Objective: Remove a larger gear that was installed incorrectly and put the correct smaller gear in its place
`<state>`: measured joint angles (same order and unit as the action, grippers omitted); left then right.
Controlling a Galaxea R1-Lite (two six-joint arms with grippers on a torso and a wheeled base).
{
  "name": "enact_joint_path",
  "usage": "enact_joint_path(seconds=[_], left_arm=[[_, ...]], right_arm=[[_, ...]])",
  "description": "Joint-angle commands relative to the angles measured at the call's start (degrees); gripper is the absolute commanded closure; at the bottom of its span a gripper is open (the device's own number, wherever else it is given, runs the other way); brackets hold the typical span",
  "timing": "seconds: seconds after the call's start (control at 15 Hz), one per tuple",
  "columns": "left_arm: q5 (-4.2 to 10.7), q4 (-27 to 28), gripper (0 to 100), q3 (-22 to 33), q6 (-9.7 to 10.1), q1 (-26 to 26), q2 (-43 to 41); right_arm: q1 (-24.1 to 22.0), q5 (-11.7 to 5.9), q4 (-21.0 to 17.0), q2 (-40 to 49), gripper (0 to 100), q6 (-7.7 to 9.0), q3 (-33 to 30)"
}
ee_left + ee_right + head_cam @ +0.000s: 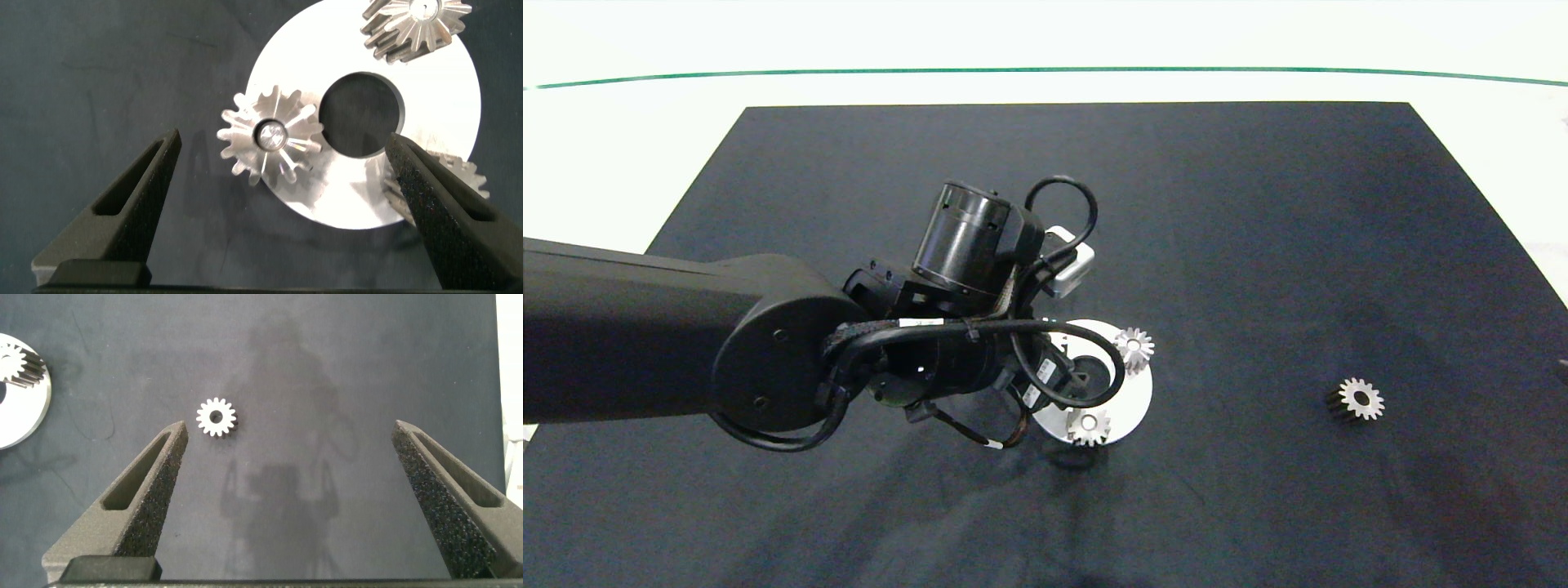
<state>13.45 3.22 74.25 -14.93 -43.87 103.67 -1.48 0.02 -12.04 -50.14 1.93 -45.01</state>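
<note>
Gears on a round silver plate (1131, 400) sit near the middle of a black mat (1258, 245). Head view: left arm reaches in over the plate and hides much of it; only two gears show on its rim, one at the far side (1134, 348), one at the near edge (1088, 425). Left gripper itself is hidden under the wrist in this view.

Left wrist view fills the gap. Left gripper (286, 175) hangs above the plate with fingers spread wide, grasping nothing. Between them stands the larger gear (270, 137), long tapering teeth, small centre hole, seated at the plate's edge beside the plate's dark central hole (362, 113). A second gear (415, 24) shows across the hole; a third (458, 175) is partly covered by one finger.

Smaller gear (1357, 399) lies alone on the mat, well apart from the plate, on the right side. Right wrist view shows it flat, wide dark bore up (216, 417), with the right gripper (290, 469) above the mat, fingers released and wide, touching nothing. Right arm does not appear in the head view.
</note>
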Motion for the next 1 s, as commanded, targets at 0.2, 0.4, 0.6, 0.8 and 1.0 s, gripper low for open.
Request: enact_joint_path(seconds=[0.2,0.4,0.6,0.8,1.0], left_arm=[[0.09,0.0,1,1.5,0.08,0.0,2.4],[1.41,0.0,7,1.9,0.08,0.1,2.9],[1.41,0.1,13,2.6,0.08,0.1,3.5],[1.41,0.3,19,2.9,0.08,0.0,3.4],[1.41,0.3,25,2.7,0.08,0.0,3.4]], right_arm=[[0.0,0.33,-0.1,0.1,0,0.01,0.0],[0.0,0.33,-0.1,0.1,0,-0.08,0.0],[0.0,0.33,-0.1,0.1,0,-0.08,0.0],[0.0,0.33,-0.1,0.1,0,-0.08,0.0],[0.0,0.42,-0.1,0.1,0,-0.08,0.0]])
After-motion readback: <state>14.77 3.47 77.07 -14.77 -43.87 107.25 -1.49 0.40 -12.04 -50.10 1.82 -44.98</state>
